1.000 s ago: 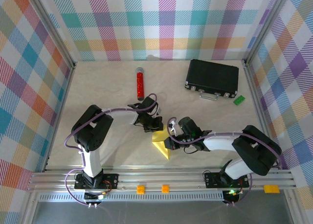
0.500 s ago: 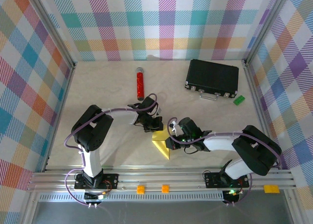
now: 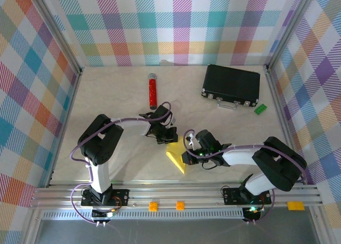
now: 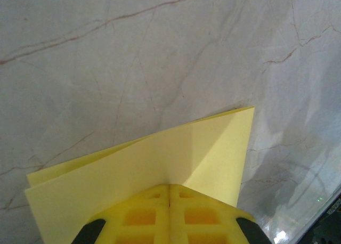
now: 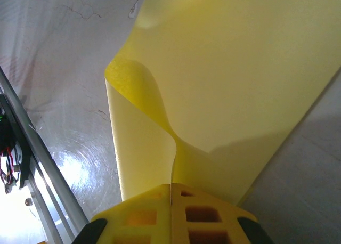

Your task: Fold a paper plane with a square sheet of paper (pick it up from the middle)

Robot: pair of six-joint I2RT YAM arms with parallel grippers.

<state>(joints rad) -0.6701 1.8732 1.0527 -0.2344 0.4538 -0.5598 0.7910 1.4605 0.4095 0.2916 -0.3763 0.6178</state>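
The square sheet of paper (image 3: 176,160) is bright yellow and folded into a creased triangle, resting on the marble table between the two arms. My left gripper (image 3: 168,140) is at its far corner, jaws shut, and a crease in the sheet (image 4: 160,159) runs into the seam of the left gripper (image 4: 169,186). My right gripper (image 3: 186,159) is at the sheet's right edge. In the right wrist view, a curled flap of the sheet (image 5: 240,68) runs between the shut fingers of that gripper (image 5: 171,186). A paper plane is out of view.
A red cylinder (image 3: 152,92) lies at the back centre. A black case (image 3: 231,85) sits at the back right, with a small green block (image 3: 261,109) beside it. The metal rail (image 3: 176,193) runs along the near edge, and plaid walls close in the other sides.
My right gripper has shifted slightly toward the near edge, pulling its side of the sheet with it. The left gripper has stayed in place.
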